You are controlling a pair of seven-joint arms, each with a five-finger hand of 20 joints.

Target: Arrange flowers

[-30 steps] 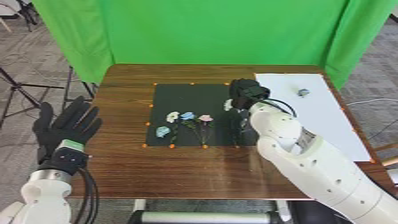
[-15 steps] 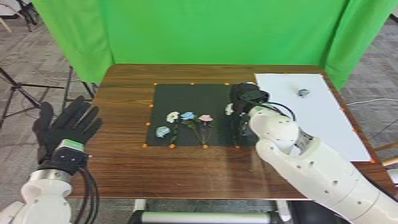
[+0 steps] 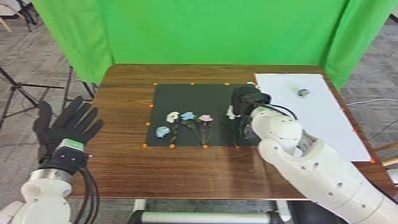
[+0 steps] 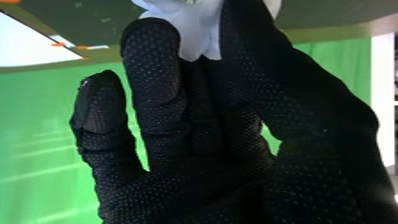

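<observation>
In the head view, pinching a white flower in the right hand, at centre right over the dark mat; stem pointing down the frame, presumably to match the others. Arranged at centre, a second white bloom, a blue bloom and a pink bloom, heads up and stems down, likely to read as a bouquet; just below them, a pale blue bloom. At upper right on the white sheet, a small bluish bloom, probably still to be placed. At left, the left hand, open with fingers spread, likely to leave working room.

In the right wrist view, clamped by the white petals between fingers and thumb, perhaps for steering the thin stem. Cannot tell whether touching the mat. Next, probably: set down, release gently, avoid dragging neighbours.
</observation>
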